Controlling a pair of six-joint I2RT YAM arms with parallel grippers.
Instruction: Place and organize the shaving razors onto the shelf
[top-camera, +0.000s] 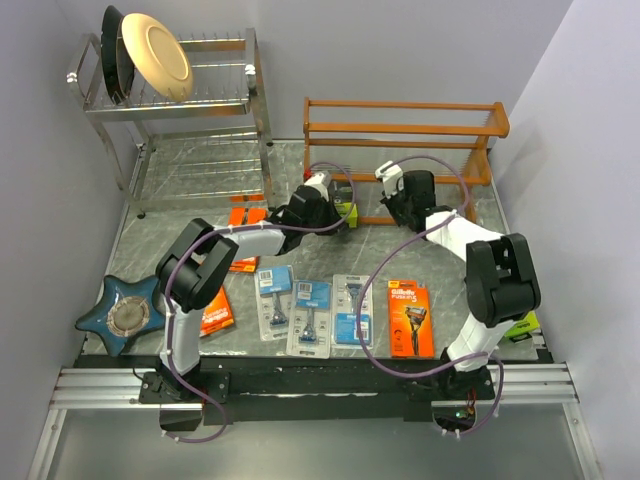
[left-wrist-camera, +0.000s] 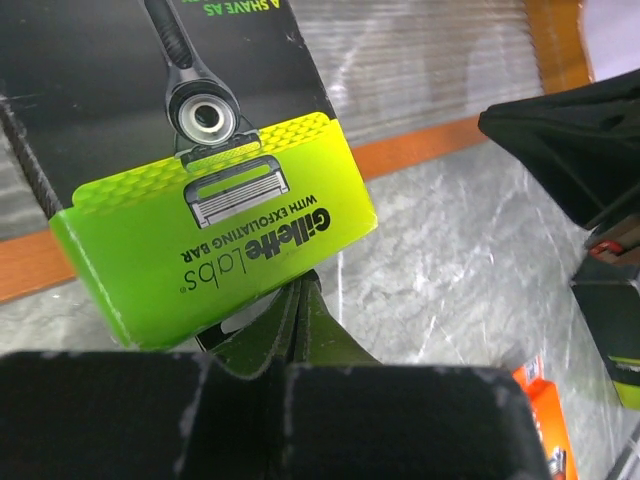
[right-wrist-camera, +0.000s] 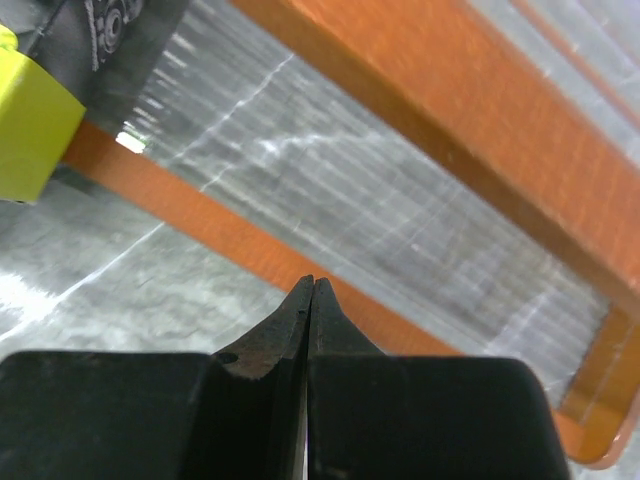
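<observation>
While flat razor packs (top-camera: 310, 318) wait on the table (top-camera: 150, 240), the overhead view shows a lime-green Gillette Labs box (top-camera: 347, 210) at the wooden shelf's (top-camera: 400, 128) lowest tier. From the left wrist, the left end effector (left-wrist-camera: 300, 300), pinched shut, meets the box's lower edge, likely nudging it upright. From the right wrist, the right end effector (right-wrist-camera: 311, 295) is closed and empty beside the rails.

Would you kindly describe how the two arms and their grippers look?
The left arm and right arm have white link shells and black joint housings, with a lilac cable looping along each. The left gripper and right gripper have black fingers tapering to points.
</observation>
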